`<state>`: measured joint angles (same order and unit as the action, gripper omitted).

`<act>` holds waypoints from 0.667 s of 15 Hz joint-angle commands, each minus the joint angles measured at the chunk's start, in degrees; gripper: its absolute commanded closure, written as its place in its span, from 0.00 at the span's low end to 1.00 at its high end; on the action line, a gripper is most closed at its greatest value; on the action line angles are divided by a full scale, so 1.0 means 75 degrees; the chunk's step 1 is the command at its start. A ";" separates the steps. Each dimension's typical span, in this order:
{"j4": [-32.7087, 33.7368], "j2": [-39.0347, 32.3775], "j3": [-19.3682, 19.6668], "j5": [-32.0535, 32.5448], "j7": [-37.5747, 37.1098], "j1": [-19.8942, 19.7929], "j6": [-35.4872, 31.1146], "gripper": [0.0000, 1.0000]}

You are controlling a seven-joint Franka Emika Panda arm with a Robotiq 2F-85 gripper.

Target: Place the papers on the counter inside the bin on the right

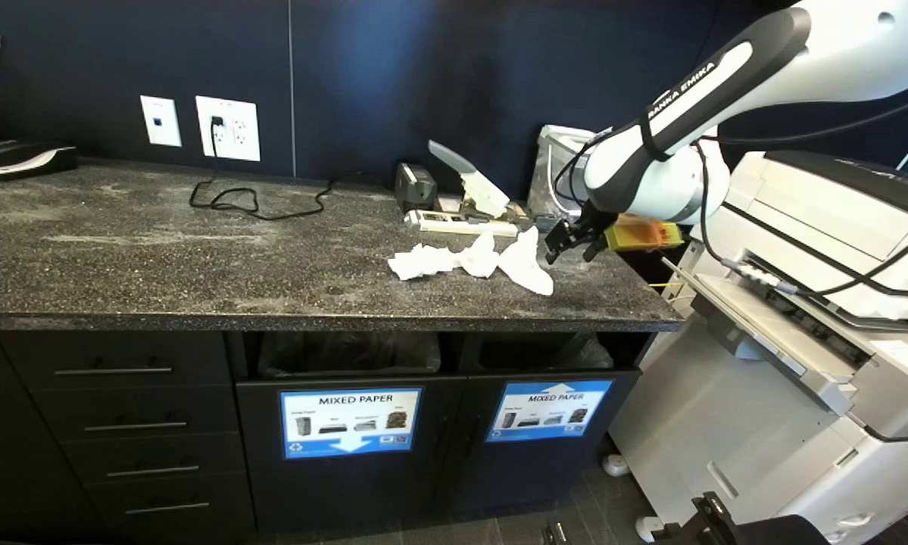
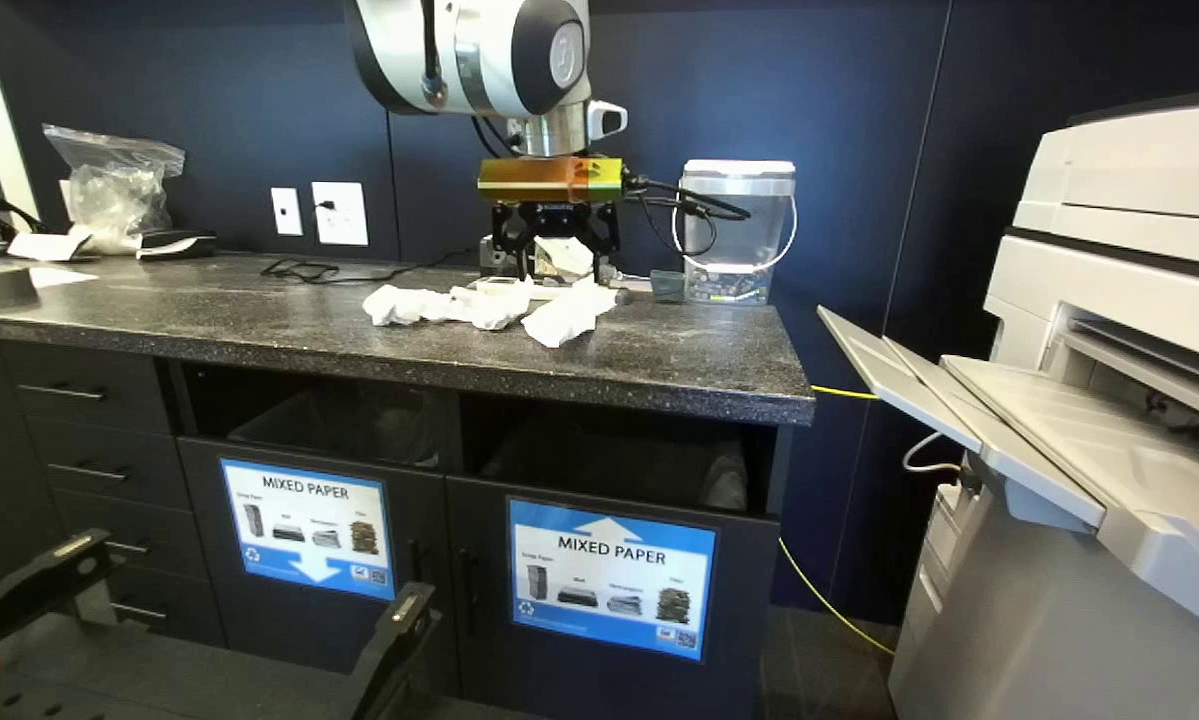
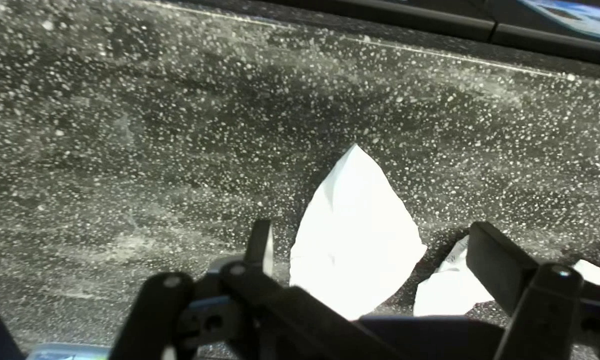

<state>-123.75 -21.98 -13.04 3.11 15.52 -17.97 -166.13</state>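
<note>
Crumpled white papers point(image 1: 478, 259), in a row on speckled counter point(image 1: 272, 276), right bin point(image 2: 614, 462) below

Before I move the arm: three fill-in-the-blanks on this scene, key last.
The black two-fingered tool has its jaws ____, not shut.
The dark speckled stone counter bears crumpled papers coloured ____.
In both exterior views, the right-hand black rectangular bin has a blue-bordered rectangular label with an arrow pointing ____.
open; white; up

I have bare counter point(image 2: 679, 350) from the papers point(image 1: 478, 259) to its front edge. Behind them, a plastic tub point(image 2: 731, 228) and an office tool point(image 1: 482, 191) with a raised lever block me. Underneath, the bin point(image 2: 609, 501) offers me a slot; the copier point(image 1: 756, 393) stands off the right end.
</note>
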 commanded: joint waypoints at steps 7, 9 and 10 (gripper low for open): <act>0.2908 -0.2063 0.0199 -0.0714 0.0546 0.0453 0.1085 0.00; 0.3323 -0.2363 0.0302 -0.0595 0.0454 0.0615 0.1135 0.00; 0.3499 -0.2502 0.0361 -0.0536 0.0422 0.0721 0.1150 0.00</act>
<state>-103.98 -36.90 -12.13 -0.80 18.28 -15.31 -159.31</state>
